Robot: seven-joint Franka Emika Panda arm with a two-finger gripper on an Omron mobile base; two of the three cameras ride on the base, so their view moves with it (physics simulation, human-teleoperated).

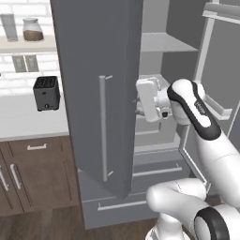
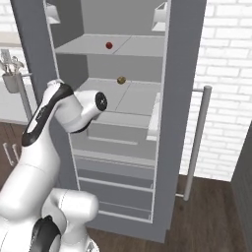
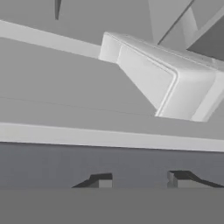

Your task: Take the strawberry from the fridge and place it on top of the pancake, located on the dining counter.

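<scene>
Toaster (image 1: 46, 93): black, on the white counter (image 1: 28, 123) left of the fridge (image 1: 98, 84).
Fridge: tall, matte grey, doors swung open, pale grey shelves inside.
Strawberry (image 2: 109, 45): tiny, dark red, roundish; too small to tell a long axis or which way it points.
Strawberry place: on the upper shelf (image 2: 133, 48), near its middle.
Ball (image 2: 121, 79): small, brownish-olive, on the shelf below, well apart from the strawberry.
Hand (image 3: 139, 180): fingertips apart with nothing between them, about mid-height in front of the fridge, facing a pale door bin (image 3: 175, 89).
</scene>
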